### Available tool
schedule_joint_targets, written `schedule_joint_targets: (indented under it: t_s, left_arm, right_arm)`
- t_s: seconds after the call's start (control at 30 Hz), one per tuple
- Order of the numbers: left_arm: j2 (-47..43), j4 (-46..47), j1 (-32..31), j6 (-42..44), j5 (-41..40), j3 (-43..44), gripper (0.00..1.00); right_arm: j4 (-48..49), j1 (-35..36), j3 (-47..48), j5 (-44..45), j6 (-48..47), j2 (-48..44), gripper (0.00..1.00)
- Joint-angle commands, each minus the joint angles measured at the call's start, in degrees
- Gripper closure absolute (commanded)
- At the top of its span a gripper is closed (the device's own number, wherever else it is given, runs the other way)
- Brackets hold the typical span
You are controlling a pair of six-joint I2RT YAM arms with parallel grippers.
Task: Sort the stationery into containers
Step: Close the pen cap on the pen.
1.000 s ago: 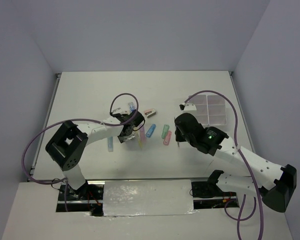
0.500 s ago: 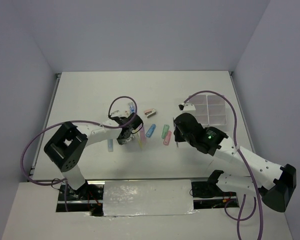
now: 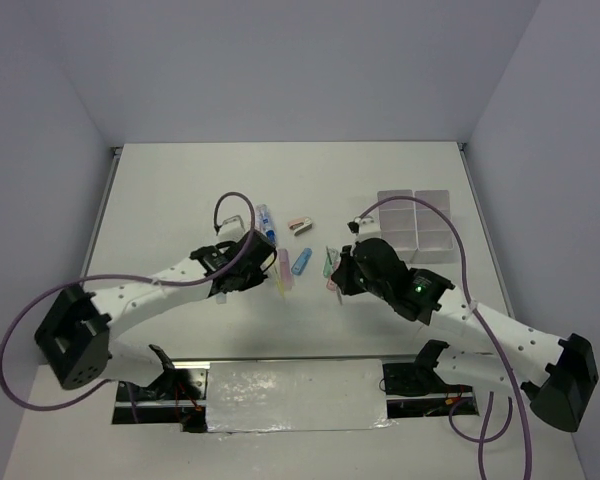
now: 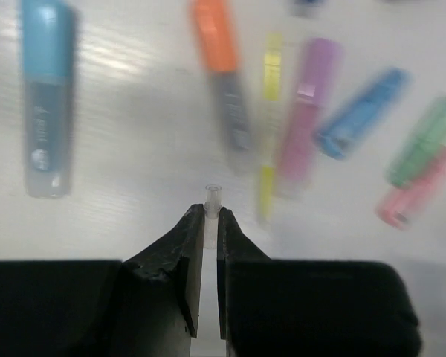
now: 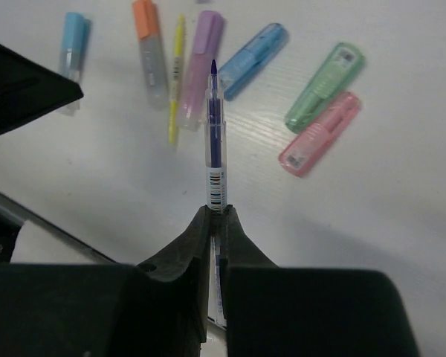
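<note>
My left gripper [image 4: 211, 212] is shut on a thin clear pen [image 4: 212, 195] whose end pokes out past the fingertips. It hangs over the table near a blue marker [image 4: 46, 89], an orange marker [image 4: 221, 67], a yellow pen [image 4: 271, 74] and a purple marker [image 4: 308, 111]. My right gripper [image 5: 216, 212] is shut on a clear-barrelled blue pen [image 5: 214, 126] and holds it above the green [image 5: 325, 82] and pink [image 5: 320, 134] markers. The containers [image 3: 417, 225] stand at the right, apart from both grippers [image 3: 248, 272] [image 3: 340, 278].
A blue-white tube [image 3: 267, 220] and a small pink stapler [image 3: 300, 225] lie behind the marker row. A second blue marker [image 5: 249, 56] lies between the purple and green ones. The two grippers are close together over the row. Walls close in the table on three sides.
The left arm has stretched out, its gripper rising and shifting slightly nearer. The right gripper has moved left over the green and pink markers. The blue-white tube now shows in full.
</note>
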Motion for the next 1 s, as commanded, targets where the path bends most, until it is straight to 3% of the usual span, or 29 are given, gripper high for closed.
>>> schedule_joint_targets:
  t_s: [0.0, 0.13, 0.33, 0.47, 0.63, 0.97]
  left_arm:
    - [-7.31, 4.84, -4.98, 9.59, -1.35, 4.81, 1.00]
    - [-18.09, 21.49, -8.42, 14.62, 1.27, 0.07, 1.00]
    - [-30.68, 46.73, -10.26, 17.00, 8.65, -13.37, 1.00]
    - [-33.50, 54.57, -10.97, 18.31, 10.33, -16.89, 1.00]
    - [-36.32, 58.38, -11.23, 19.28, 11.13, -19.80, 1.00]
    - [-40.80, 57.77, -11.41, 21.66, 9.37, -21.56, 1.00]
  right_arm:
    - [11.37, 1.82, -3.60, -6.15, -0.43, -3.06, 1.00]
    - [19.72, 8.39, -6.51, -8.81, 1.51, -6.74, 1.00]
    - [31.14, 20.78, -12.04, -0.21, 7.30, -9.92, 1.00]
    - [33.19, 26.16, -11.36, 7.97, 9.94, -8.43, 1.00]
    - [30.21, 32.40, -7.05, 15.78, 10.56, -3.86, 1.00]
    - [27.21, 33.99, -5.02, 22.14, 14.96, -3.24, 1.00]
